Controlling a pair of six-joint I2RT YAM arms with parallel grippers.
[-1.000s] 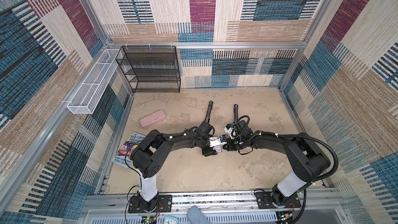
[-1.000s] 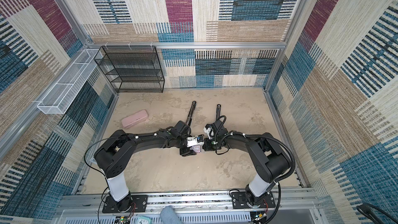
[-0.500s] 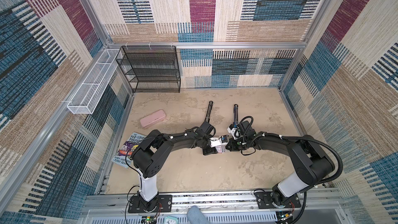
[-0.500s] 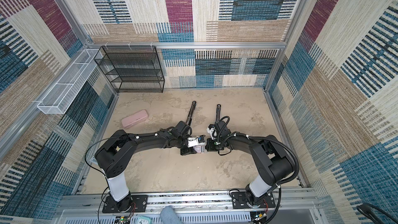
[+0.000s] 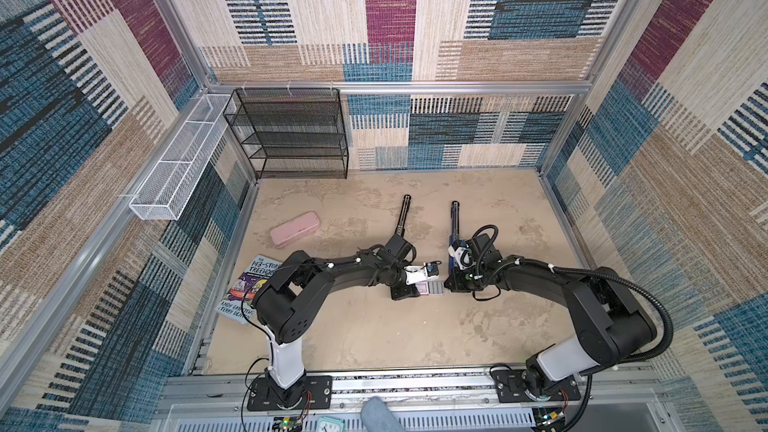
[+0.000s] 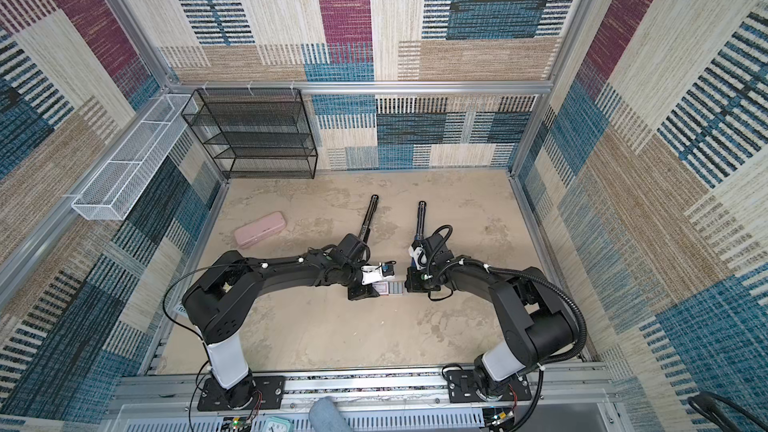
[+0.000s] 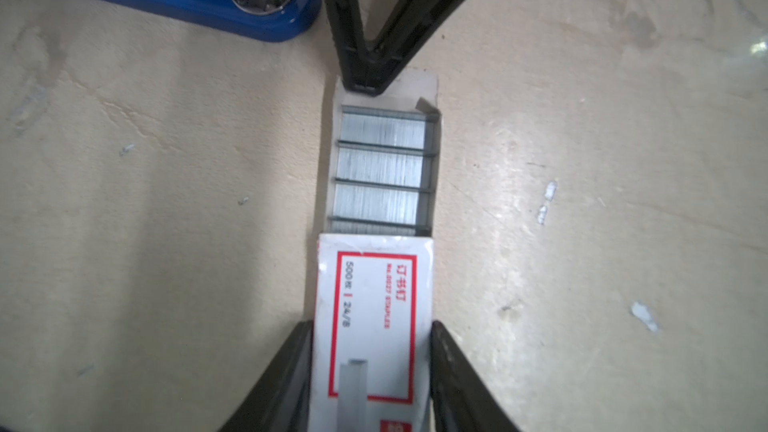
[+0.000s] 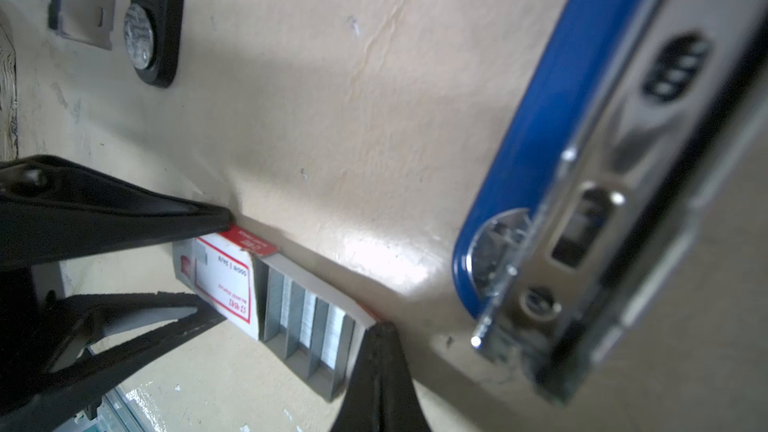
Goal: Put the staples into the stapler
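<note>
Silvery staples (image 7: 380, 166) lie bared; left gripper (image 7: 371, 324) apparently clamps box (image 7: 374, 284).

Patchwork woven walls (image 5: 390, 14) in blue, magenta, beige and tan close in three sides, edged by a silvery metal frame (image 5: 415, 87). A black mesh shelf (image 5: 291, 135) stands far left; a white wire basket (image 5: 174, 172) hangs on the left wall. The mottled beige counter (image 5: 374, 338) is evenly lit.

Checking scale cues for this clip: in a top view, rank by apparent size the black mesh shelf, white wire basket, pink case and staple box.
1. black mesh shelf
2. white wire basket, long but narrow
3. pink case
4. staple box, clearly the smallest
</note>
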